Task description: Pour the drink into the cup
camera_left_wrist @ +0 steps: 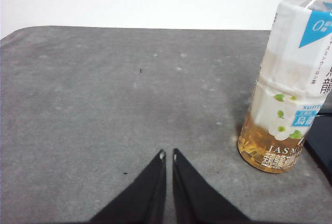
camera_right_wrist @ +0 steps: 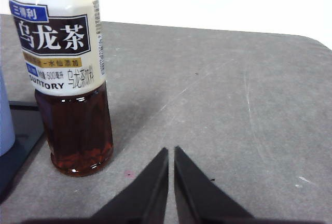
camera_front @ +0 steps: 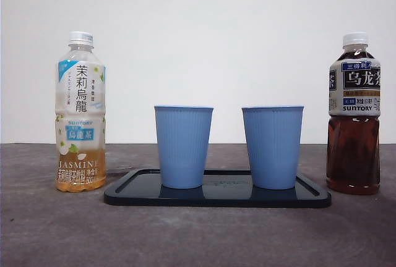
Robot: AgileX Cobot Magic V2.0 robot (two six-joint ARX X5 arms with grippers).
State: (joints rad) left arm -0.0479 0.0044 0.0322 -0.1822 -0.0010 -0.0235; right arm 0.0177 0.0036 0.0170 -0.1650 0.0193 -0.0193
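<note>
Front view: 2 capped bottles flank 2 cups; both closed end effectors must open, grasp mid-body, reaching inward.

Front view looks level across the table at the wall; each wrist view looks down close, sharing one bottle with it.

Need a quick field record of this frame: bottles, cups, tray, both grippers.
jasmine tea bottle: capped, upright, on table beside tray, mostly empty
oolong tea bottle: capped, upright, other side of tray, much fuller
blue cups: two, upright on tray
tray: black, between bottles
left gripper: shut, near jasmine bottle, holding nothing
right gripper: shut, near oolong bottle, holding nothing
</note>
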